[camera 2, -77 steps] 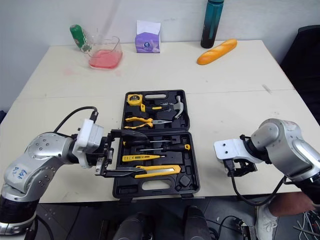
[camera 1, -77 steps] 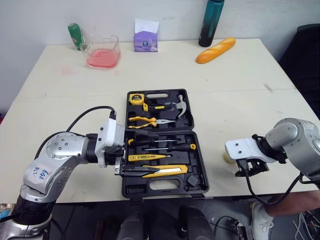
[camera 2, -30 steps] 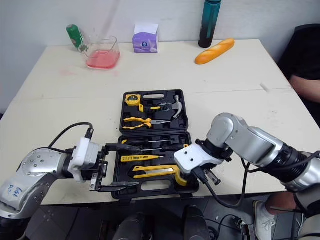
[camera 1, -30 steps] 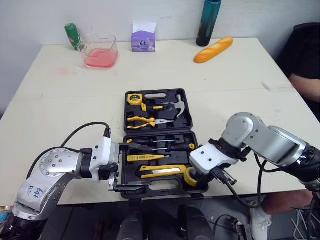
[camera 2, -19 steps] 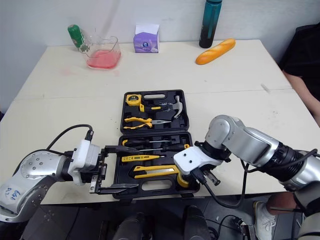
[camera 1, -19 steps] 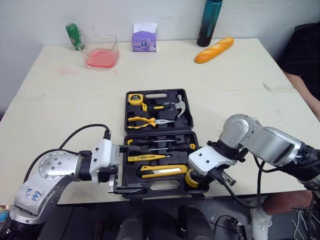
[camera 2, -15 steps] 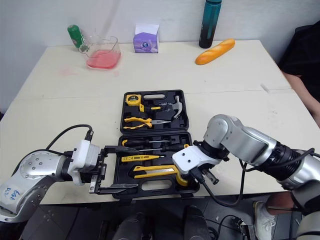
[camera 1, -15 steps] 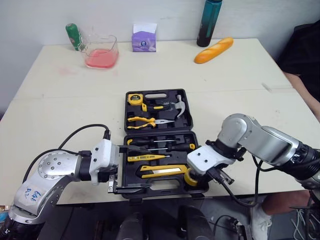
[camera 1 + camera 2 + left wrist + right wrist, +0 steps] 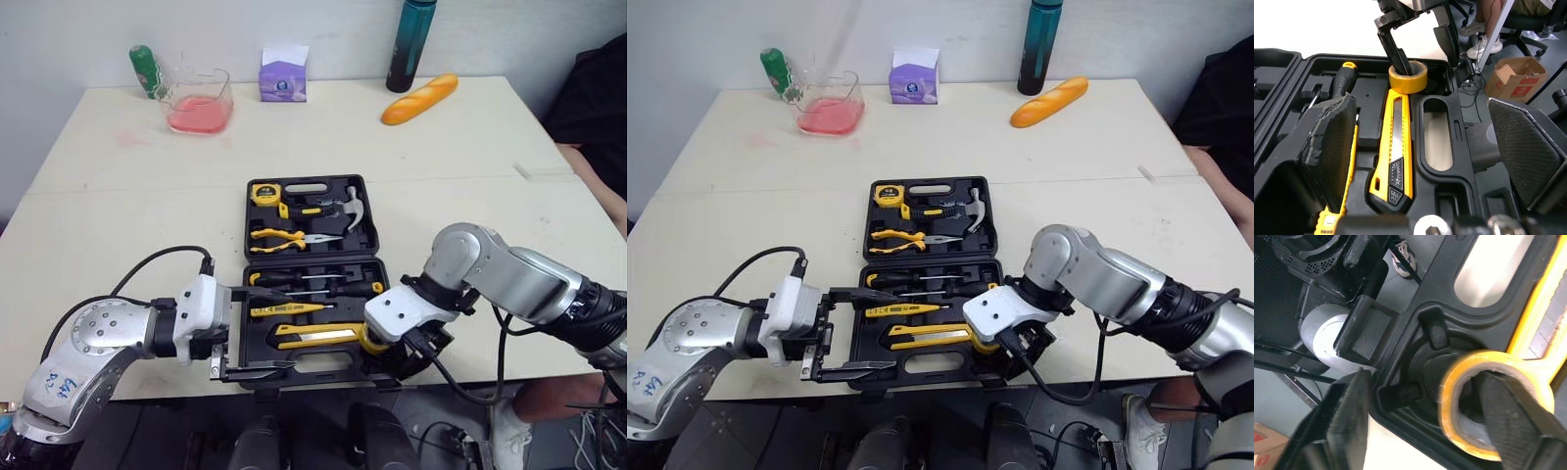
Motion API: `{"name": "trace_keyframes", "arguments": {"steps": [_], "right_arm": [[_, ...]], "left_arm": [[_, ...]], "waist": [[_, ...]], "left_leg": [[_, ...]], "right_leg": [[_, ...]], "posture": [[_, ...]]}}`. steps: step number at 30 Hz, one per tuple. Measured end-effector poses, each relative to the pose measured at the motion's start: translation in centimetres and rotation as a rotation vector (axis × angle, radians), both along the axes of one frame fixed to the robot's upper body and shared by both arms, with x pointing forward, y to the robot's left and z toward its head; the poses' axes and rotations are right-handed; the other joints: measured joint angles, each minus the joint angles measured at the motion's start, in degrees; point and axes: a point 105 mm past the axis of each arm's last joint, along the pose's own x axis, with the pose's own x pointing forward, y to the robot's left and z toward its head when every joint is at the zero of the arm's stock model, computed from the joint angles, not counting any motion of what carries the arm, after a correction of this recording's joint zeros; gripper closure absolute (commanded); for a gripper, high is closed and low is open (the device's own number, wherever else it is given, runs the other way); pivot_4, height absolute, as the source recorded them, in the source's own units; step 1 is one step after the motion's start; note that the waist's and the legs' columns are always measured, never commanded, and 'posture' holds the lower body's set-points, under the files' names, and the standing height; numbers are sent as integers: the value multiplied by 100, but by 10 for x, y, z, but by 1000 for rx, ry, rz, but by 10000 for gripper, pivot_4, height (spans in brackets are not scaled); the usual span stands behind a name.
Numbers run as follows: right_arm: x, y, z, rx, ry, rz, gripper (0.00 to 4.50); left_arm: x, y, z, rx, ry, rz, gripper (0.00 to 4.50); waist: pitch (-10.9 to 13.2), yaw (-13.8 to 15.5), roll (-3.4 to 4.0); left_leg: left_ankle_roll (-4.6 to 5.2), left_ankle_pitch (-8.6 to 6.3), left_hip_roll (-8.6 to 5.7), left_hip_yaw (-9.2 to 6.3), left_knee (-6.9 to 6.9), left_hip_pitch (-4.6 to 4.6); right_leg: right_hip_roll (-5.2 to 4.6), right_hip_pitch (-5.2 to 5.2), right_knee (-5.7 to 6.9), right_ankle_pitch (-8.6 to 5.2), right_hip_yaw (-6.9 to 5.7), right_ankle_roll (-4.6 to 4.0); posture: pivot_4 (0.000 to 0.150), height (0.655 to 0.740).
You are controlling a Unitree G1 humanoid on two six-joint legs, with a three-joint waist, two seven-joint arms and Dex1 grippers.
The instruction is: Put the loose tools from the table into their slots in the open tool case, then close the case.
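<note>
Tool case (image 9: 377, 231) lay open on the table (image 9: 470, 157), lid half far, tray half near the robot. Slots looked nearly all filled: tape measure (image 9: 265, 193), hammer (image 9: 351, 204) and pliers (image 9: 284, 236) in the far half, screwdrivers (image 9: 313, 284), yellow tester pen (image 9: 294, 308) and utility knife (image 9: 318, 335) in the near half.

Last item in hand was the yellow tape roll (image 9: 1408, 84), at the round recess in the near right corner of the tray, just beside the knife's end. Right end effector (image 9: 397, 352) was spread, one finger down inside the roll's hole, the other outside it near the case rim, so it hooked the roll rather than pinched it. Could not tell if the roll was fully seated.

Left end effector (image 9: 1430, 137) was spread wide at the near left of the tray, one pad over the tools, the other off the front edge, gripping nothing.

Far table held a bread loaf (image 9: 421, 98), dark bottle (image 9: 402, 44), pink tub (image 9: 199, 101) and purple box (image 9: 283, 72), judged not tools.

Judged progress: loading almost finished. Left to do: let go of the roll, pull both arms clear, fold the lid over and shut the case
</note>
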Motion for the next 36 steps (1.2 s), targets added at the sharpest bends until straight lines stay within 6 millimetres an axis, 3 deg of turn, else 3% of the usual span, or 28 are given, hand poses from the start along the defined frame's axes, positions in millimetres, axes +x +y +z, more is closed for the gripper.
{"name": "trace_keyframes", "arguments": {"steps": [25, 36], "right_arm": [[-15, -18, 19, 63, 100, -29, 13541], [-23, -23, 41, 443, 152, -101, 13541]], "left_arm": [[1, 3, 1, 6, -5, 2, 0], [1, 8, 2, 25, -15, 3, 0]], "waist": [[0, 4, 0], [-1, 26, -6]], "left_leg": [[0, -2, -1, 0, 0, 0], [4, -3, -1, 0, -1, 0]], "right_leg": [[-4, -3, -11, -1, 1, -1], [-4, 2, -15, 0, 0, 0]], "posture": [[1500, 7400], [1500, 7400]]}}
